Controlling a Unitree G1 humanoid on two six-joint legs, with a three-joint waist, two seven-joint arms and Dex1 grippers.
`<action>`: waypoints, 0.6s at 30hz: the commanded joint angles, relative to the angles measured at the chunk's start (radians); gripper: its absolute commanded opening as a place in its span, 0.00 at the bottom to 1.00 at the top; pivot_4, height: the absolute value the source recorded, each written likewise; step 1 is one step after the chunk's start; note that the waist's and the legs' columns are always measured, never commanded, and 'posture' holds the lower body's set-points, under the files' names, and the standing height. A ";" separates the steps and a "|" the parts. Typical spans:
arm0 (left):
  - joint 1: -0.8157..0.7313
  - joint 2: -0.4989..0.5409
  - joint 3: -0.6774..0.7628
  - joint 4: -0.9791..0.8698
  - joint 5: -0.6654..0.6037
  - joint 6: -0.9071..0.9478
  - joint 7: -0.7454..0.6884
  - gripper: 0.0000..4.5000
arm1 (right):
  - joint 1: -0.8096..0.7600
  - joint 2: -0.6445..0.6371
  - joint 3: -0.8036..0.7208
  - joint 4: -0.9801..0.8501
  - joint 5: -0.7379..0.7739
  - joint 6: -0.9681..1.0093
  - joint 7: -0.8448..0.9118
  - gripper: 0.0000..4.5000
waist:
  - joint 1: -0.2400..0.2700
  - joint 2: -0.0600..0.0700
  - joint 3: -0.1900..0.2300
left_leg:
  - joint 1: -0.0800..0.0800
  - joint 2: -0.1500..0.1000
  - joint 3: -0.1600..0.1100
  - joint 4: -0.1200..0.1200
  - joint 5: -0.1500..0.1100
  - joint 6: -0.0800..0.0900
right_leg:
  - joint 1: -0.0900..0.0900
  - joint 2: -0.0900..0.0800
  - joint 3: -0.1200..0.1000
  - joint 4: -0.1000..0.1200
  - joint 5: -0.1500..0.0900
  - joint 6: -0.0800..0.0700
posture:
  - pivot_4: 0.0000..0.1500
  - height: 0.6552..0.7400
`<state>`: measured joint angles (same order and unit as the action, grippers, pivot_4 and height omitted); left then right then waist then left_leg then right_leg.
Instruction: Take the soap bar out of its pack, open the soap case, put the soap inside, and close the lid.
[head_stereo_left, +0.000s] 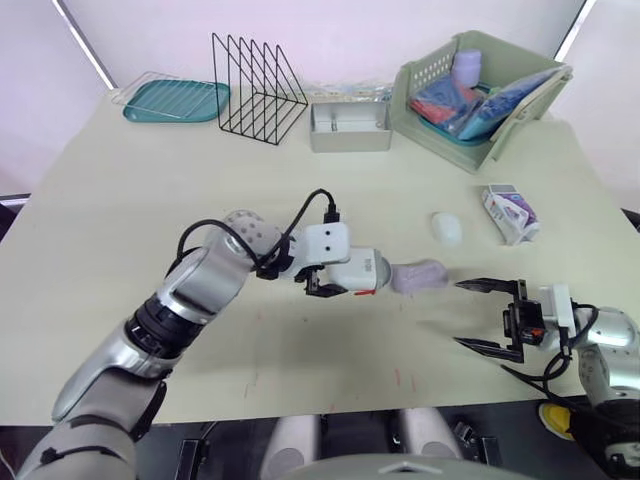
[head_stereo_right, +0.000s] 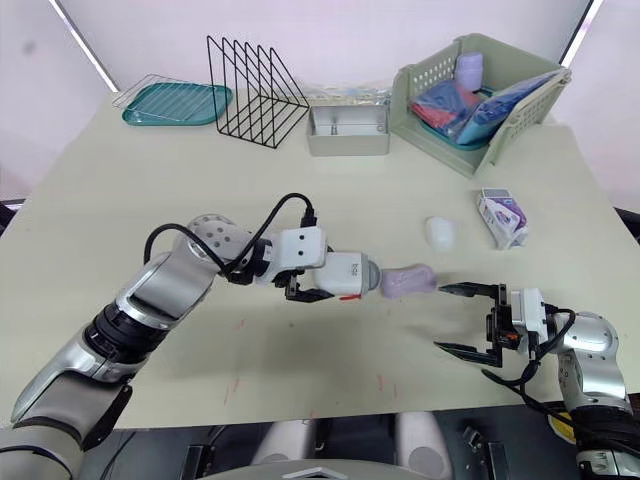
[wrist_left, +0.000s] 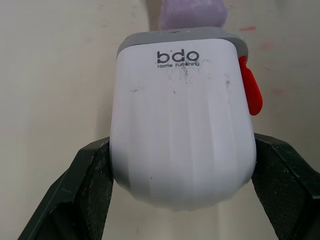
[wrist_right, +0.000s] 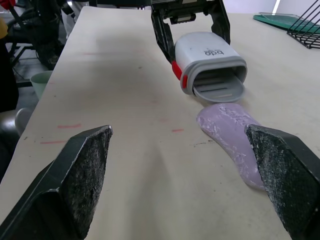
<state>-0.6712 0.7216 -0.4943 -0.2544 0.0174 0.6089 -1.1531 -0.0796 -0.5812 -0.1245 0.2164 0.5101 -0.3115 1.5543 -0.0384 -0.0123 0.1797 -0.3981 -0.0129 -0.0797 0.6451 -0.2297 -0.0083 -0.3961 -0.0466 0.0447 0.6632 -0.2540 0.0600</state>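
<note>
My left fingers (wrist_left: 80, 190) are clamping the soap case (head_stereo_left: 358, 270) on its side on the worktop (head_stereo_left: 150, 180), open mouth just beside the purple soap (head_stereo_left: 420, 275); my right fingers (wrist_right: 82, 170) are hovering apart nearby.

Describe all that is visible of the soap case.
The soap case is white plastic with a grey rim, a red latch and the print "bdo Home Furnishing". It lies on its side on the table, the left claw clamped across its closed end. Its open mouth, showing a ribbed tray inside, faces the purple soap bar.
</note>
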 joint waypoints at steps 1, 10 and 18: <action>-0.036 0.018 -0.020 0.002 0.028 -0.009 -0.030 0.76 | -0.003 0.000 -0.006 -0.011 0.006 -0.012 -0.012 0.99 | 0.001 0.000 0.000 | 0.000 0.000 0.000 0.000 0.000 0.000 | 0.000 0.000 0.000 0.000 0.000 0.000 | 1.00 1.00; -0.063 0.076 0.014 0.022 0.028 -0.025 -0.079 0.76 | -0.001 -0.002 0.001 -0.010 -0.001 -0.017 -0.020 0.99 | -0.001 0.000 0.000 | 0.000 0.000 0.000 0.001 0.000 0.000 | 0.000 0.000 0.000 0.000 0.000 0.000 | 1.00 1.00; 0.022 0.206 0.110 0.025 -0.017 -0.134 -0.139 0.76 | -0.017 0.000 0.012 0.015 -0.013 -0.027 -0.012 0.99 | 0.001 0.000 0.000 | 0.000 0.000 0.000 0.001 0.000 0.000 | 0.000 0.000 0.000 0.000 0.000 0.000 | 1.00 1.00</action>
<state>-0.6544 0.9124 -0.4281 -0.2208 0.0145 0.5114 -1.2835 -0.0888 -0.5812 -0.1106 0.2330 0.4921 -0.3227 1.5411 -0.0373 -0.0123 0.1797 -0.3982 -0.0127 -0.0799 0.6460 -0.2297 -0.0083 -0.3959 -0.0468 0.0446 0.6633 -0.2541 0.0599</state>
